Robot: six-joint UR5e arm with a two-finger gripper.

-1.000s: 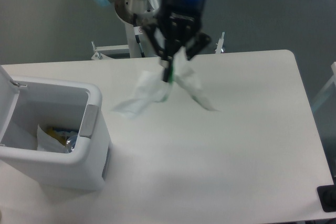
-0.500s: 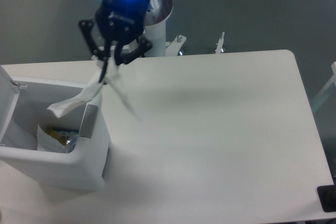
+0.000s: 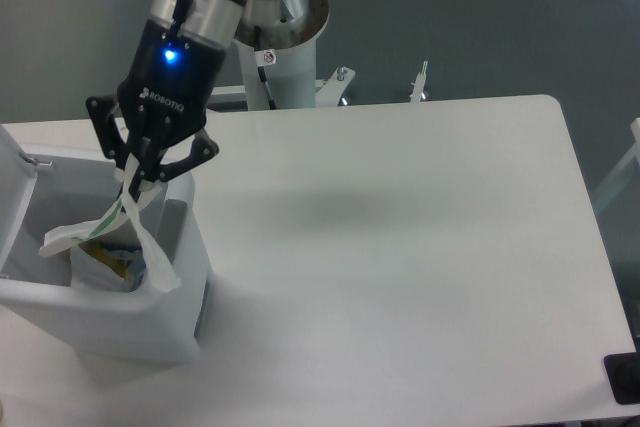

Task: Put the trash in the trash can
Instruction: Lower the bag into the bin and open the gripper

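1. The gripper (image 3: 133, 175) hangs over the far right part of the trash can's (image 3: 100, 309) opening, fingers pinched together on the top of the crumpled white wrapper (image 3: 118, 232).
2. The wrapper dangles into the can, one tail inside, the other draped across the right-hand rim.
3. Risk: on release, the draped tail could catch on that rim and slide out onto the table (image 3: 400, 247).
4. Risk: thin film may cling to the fingers and lift back out.
5. Hard to read: contents at the can's bottom show only a white wrapper and yellow and blue patches; the bottle cannot be identified. The lid is cut off at the left edge
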